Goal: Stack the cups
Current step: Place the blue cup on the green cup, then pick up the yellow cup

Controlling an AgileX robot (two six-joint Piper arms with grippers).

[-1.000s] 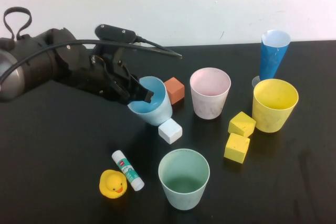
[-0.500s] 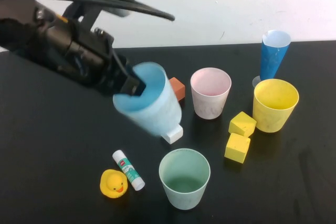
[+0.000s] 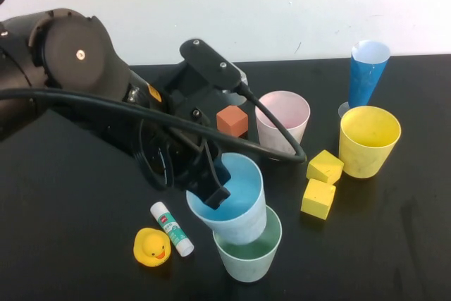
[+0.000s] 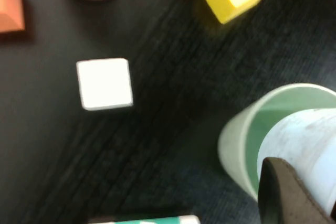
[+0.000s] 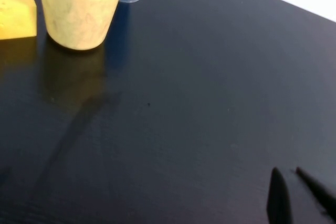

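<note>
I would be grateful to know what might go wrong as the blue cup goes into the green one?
1. The left claw grips the light blue cup by its rim, tilted over the mint green cup; it may catch the rim and tip it.
2. Released askew, it might sit crooked.
3. The right claw, shut over bare table, cannot help.

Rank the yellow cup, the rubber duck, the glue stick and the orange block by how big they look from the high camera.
1. yellow cup, clearly the largest.
2. rubber duck and glue stick: too alike to rank; the stick is longer, the duck bulkier.
3. orange block, smallest, though it sits farther back and is partly hidden.
</note>
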